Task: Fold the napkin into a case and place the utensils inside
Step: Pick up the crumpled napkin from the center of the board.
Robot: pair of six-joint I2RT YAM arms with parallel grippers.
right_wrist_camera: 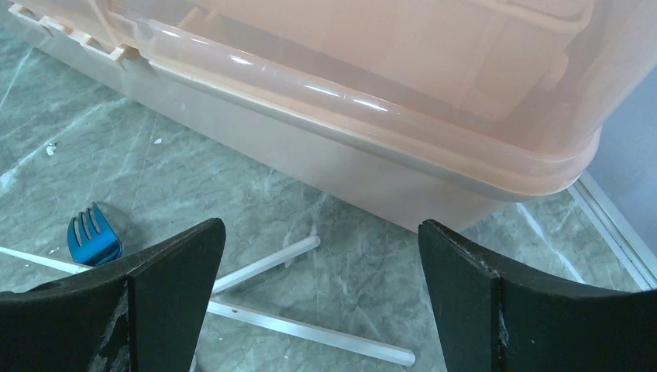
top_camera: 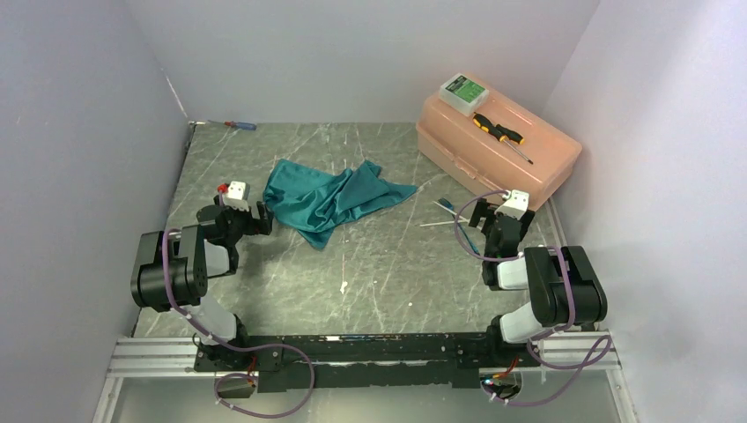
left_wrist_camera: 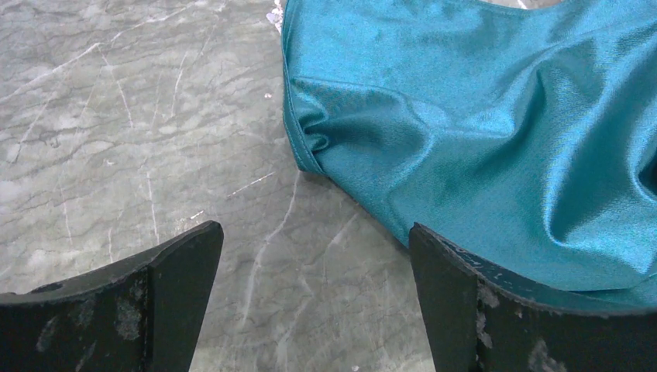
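The napkin [left_wrist_camera: 480, 139] lies crumpled just ahead of the left claw [left_wrist_camera: 314, 244], jaws apart, empty: best pinch a hem corner, not a bunched fold. The right claw [right_wrist_camera: 321, 236], also apart, has fork [right_wrist_camera: 93, 240] and sticks [right_wrist_camera: 263, 266] by its left finger.

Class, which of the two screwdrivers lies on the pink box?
The yellow-and-black screwdriver, on the box lid; the red-and-blue screwdriver lies on the table by the far left corner.
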